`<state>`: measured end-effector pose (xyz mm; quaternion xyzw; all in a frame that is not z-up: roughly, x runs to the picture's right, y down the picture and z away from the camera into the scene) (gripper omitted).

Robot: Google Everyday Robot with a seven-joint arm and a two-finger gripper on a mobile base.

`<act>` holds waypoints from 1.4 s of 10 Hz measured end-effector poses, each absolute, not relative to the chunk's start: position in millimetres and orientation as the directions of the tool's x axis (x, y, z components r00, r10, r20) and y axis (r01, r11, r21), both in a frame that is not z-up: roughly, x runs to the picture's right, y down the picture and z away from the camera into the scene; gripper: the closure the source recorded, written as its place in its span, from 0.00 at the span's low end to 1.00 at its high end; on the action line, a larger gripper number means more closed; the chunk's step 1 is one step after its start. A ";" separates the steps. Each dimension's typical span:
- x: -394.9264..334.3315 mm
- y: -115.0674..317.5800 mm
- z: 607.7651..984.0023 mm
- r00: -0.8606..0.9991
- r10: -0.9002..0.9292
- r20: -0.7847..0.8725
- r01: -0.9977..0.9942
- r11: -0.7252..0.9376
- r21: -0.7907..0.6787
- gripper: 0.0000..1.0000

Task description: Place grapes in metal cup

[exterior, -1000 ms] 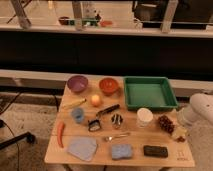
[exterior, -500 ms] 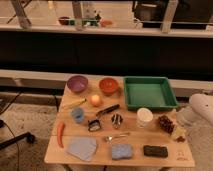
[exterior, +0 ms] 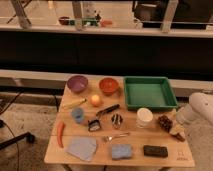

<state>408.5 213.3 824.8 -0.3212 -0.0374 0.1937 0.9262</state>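
The grapes (exterior: 165,122), a small dark red-purple bunch, lie on the wooden table (exterior: 100,159) near its right edge, just right of the white cup (exterior: 144,117). The metal cup (exterior: 116,120), small and shiny, stands near the table's middle, left of the white cup. My white arm (exterior: 200,107) reaches in from the right. My gripper (exterior: 176,133) hangs low over the table's right edge, just right of and in front of the grapes.
A green tray (exterior: 150,93) is at the back right, with an orange bowl (exterior: 109,85) and a purple bowl (exterior: 77,83) to its left. A blue cup (exterior: 77,115), a red chili (exterior: 61,133), a blue cloth (exterior: 82,148), a sponge (exterior: 121,151) and a black block (exterior: 155,150) lie around.
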 end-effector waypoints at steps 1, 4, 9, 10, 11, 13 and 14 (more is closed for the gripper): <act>411.0 212.1 825.0 0.918 0.391 -0.062 -0.346 0.717 -0.605 0.70; 417.4 205.9 823.1 0.913 0.401 -0.076 -0.367 0.723 -0.586 0.80; 418.2 172.9 799.3 0.913 0.400 -0.074 -0.371 0.745 -0.554 0.80; 417.5 165.3 792.7 0.914 0.401 -0.068 -0.370 0.751 -0.547 0.80; 415.5 160.5 788.4 0.915 0.399 -0.059 -0.365 0.757 -0.542 0.80; 414.4 153.5 781.8 0.916 0.397 -0.050 -0.360 0.765 -0.533 0.80; 413.8 146.0 775.8 0.918 0.394 -0.044 -0.357 0.773 -0.524 0.80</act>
